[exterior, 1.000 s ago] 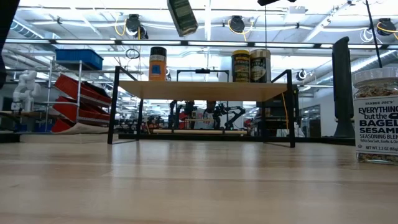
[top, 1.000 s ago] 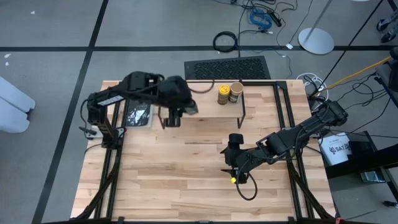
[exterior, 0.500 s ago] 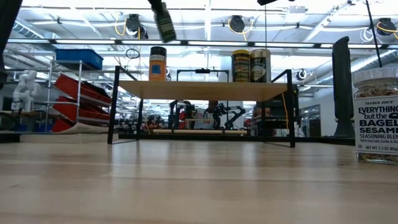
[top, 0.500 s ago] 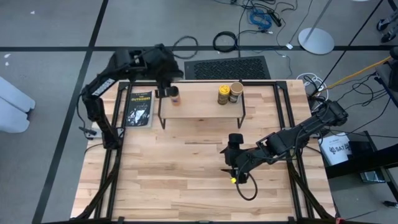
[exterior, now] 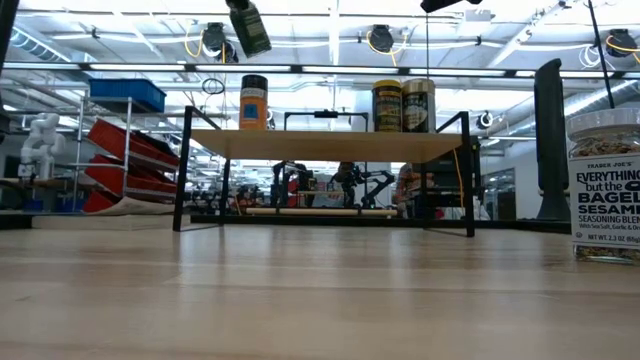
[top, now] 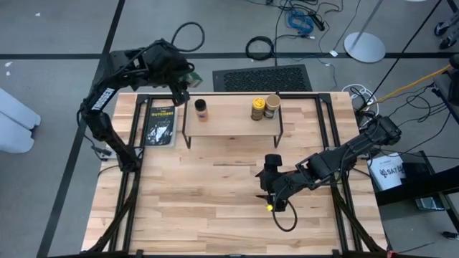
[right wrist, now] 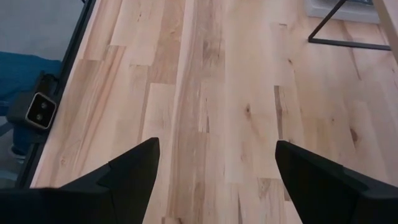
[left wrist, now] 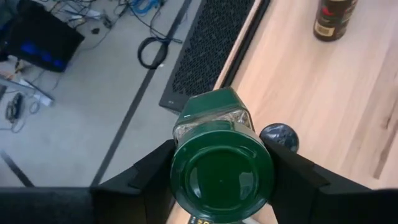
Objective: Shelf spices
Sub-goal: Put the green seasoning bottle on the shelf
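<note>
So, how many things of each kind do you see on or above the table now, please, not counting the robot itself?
Small cylindrical spice jars: 5 (black-lidded orange jar, yellow-lidded jar, tan-lidded jar, green-lidded glass jar, white-labelled glass jar)
Flat black packet with yellow lettering: 1
Low wooden rack with black metal legs: 1
Total: 7

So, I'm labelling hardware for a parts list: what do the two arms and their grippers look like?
Both arms are dark, jointed links. The left gripper and right gripper each have two broad, black, angular fingers. A small yellow spot and a looped black cable show near the right wrist.
</note>
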You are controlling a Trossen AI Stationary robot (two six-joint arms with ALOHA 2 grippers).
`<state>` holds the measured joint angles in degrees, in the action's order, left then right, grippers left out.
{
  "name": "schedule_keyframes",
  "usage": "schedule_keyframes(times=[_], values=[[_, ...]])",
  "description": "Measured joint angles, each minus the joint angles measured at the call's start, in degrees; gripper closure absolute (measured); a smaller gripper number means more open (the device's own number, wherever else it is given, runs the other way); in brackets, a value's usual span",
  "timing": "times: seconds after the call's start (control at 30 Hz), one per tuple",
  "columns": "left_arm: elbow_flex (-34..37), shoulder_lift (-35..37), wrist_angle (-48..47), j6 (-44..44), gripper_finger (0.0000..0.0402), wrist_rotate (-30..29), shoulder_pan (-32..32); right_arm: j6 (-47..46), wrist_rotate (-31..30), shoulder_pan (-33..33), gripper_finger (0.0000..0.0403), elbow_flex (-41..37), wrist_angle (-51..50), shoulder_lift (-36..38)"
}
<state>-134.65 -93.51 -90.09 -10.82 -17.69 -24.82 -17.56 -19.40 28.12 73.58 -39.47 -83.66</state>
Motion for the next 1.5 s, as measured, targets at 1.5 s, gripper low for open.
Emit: schedule_keyframes(times=[1.5], values=[[39.14,28.99,7.06,5.95,0.0191,15.90,6.23,-0.74,-0.23,0.32,0.0094,0.00,1.91,0.00]])
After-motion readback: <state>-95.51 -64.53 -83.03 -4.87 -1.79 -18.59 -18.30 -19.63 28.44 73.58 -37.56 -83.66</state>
